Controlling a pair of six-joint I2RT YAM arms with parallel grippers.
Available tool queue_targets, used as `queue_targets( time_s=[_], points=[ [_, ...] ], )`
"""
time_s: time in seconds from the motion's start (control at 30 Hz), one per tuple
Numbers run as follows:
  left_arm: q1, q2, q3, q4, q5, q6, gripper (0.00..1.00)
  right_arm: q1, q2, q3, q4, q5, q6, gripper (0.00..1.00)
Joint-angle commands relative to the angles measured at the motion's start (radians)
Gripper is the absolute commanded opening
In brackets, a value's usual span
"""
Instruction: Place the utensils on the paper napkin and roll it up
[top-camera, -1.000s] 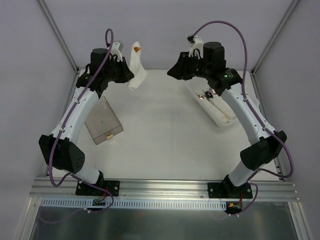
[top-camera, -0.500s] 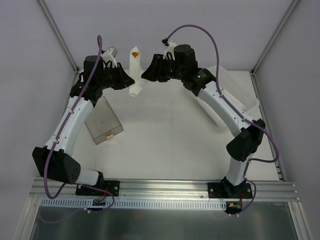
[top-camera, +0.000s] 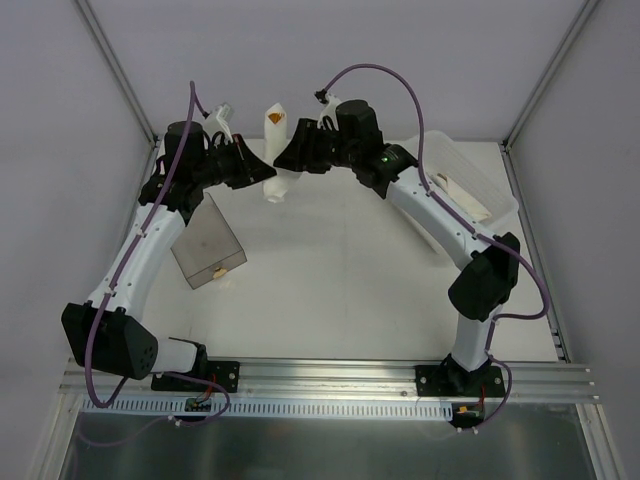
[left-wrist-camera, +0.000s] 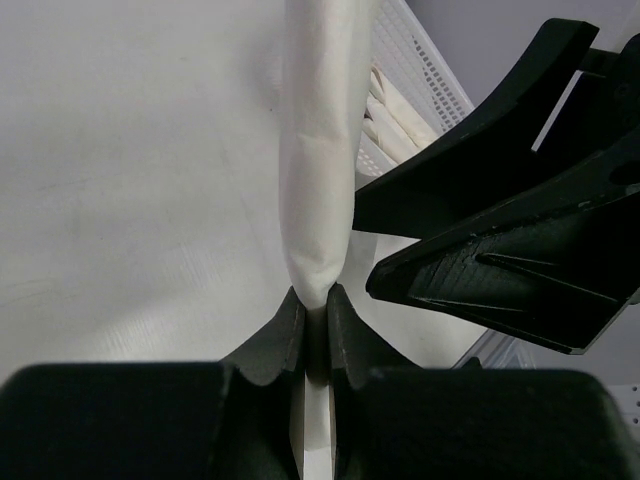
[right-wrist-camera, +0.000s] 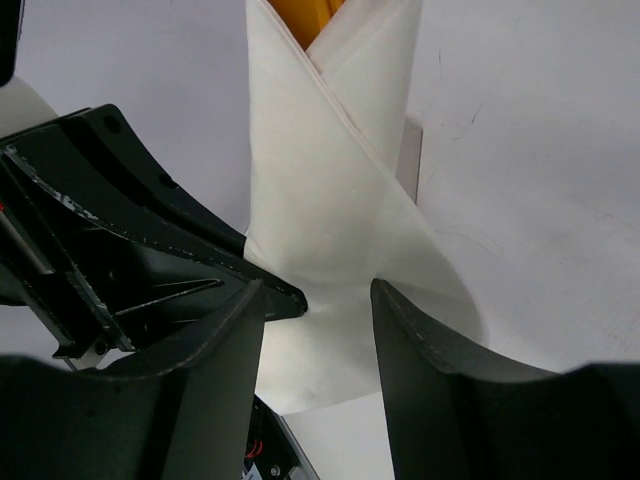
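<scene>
The paper napkin (top-camera: 276, 150) is rolled into a white tube, held up off the table at the back. An orange utensil tip (top-camera: 275, 118) pokes out of its top end. My left gripper (top-camera: 262, 168) is shut on the roll; in the left wrist view its fingertips (left-wrist-camera: 315, 300) pinch the napkin's edge (left-wrist-camera: 320, 150). My right gripper (top-camera: 288, 158) is open just right of the roll. In the right wrist view its jaws (right-wrist-camera: 318, 295) stand on either side of the napkin (right-wrist-camera: 330, 230), with the orange utensil (right-wrist-camera: 315, 15) at the top.
A smoky clear box (top-camera: 205, 243) stands on the table's left. A translucent white tray (top-camera: 465, 190) lies at the back right, also showing in the left wrist view (left-wrist-camera: 410, 70). The two grippers are very close; the left fingers (right-wrist-camera: 130, 240) show in the right wrist view.
My right arm has swung left from over the tray to the napkin roll. My left gripper has shifted slightly with the roll still in it.
</scene>
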Motion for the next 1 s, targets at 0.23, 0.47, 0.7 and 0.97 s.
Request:
queue_targets(
  time_s=[0.23, 0.47, 0.7, 0.97],
  points=[
    [0.024, -0.053, -0.006, 0.079, 0.069, -0.055, 0.0, 0.008, -0.047, -0.061, 0.051, 0.001, 0.022, 0.54],
    [0.036, -0.047, 0.008, 0.087, 0.089, -0.075, 0.0, 0.008, -0.079, -0.11, 0.053, -0.002, 0.029, 0.59],
    [0.038, -0.049, -0.023, 0.125, 0.134, -0.106, 0.0, 0.003, -0.07, -0.12, 0.119, -0.064, 0.067, 0.59],
    [0.038, -0.052, -0.055, 0.15, 0.163, -0.118, 0.0, -0.014, -0.046, -0.117, 0.189, -0.134, 0.127, 0.54]
  ],
)
